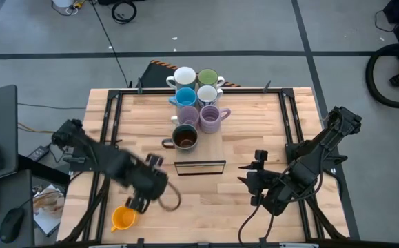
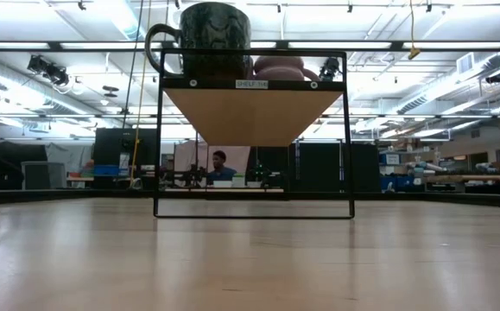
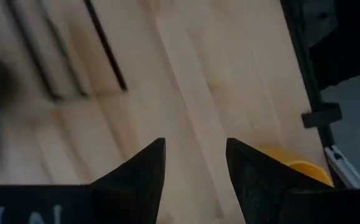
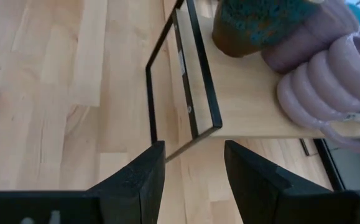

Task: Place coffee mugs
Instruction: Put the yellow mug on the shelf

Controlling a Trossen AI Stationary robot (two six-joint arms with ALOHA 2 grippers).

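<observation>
Seven mugs stand in two rows on a raised wooden shelf [image 1: 199, 167]: white [image 1: 184, 76], green [image 1: 207, 77], light blue [image 1: 185, 96], patterned white [image 1: 208, 94], two lilac [image 1: 187, 116] [image 1: 211, 118], and a dark brown-black one [image 1: 185, 139] at the near end. The orange mug [image 1: 123, 218] rests on the table near its near-left corner. My left gripper [image 1: 136, 204] is moving, part open, well above the table; in the left wrist view the orange mug [image 3: 298, 168] shows past one finger of the gripper [image 3: 195, 152]. My right gripper [image 1: 246, 173] waits open to the right of the shelf.
The shelf's black wire frame [image 2: 254, 212] stands on the table's middle, with the dark mug [image 2: 206, 39] and lilac mugs [image 2: 280, 67] on top. Black rails [image 1: 109, 117] run along the table's left and right sides. A person [image 2: 221, 168] sits far behind the table.
</observation>
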